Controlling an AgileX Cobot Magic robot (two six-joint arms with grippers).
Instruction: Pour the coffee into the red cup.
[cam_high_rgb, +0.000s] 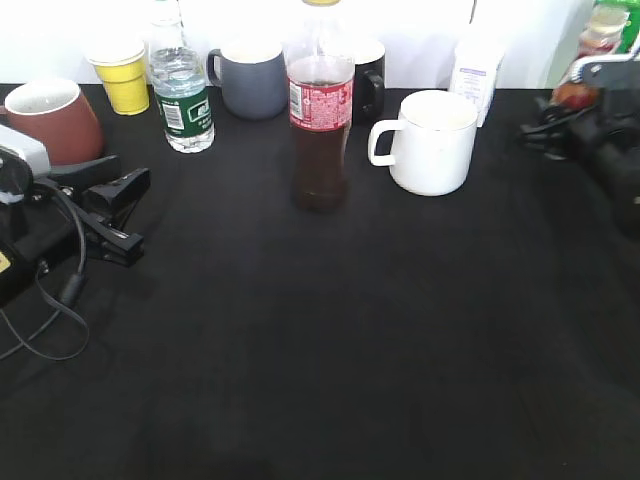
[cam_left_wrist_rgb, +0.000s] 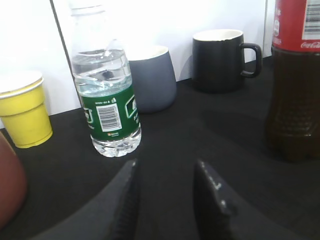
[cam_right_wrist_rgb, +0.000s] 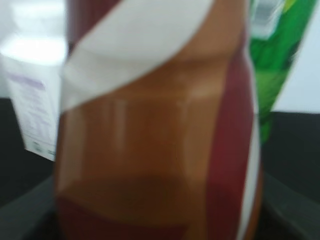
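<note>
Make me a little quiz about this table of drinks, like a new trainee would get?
1. True or false: the red cup stands left of the yellow cup in the exterior view.
2. Which thing stands closest ahead of the open left claw? A) the water bottle B) the white mug C) the black mug
3. What fills nearly all of the right wrist view?

Key: 1 true. 2 A. 3 the coffee bottle.
</note>
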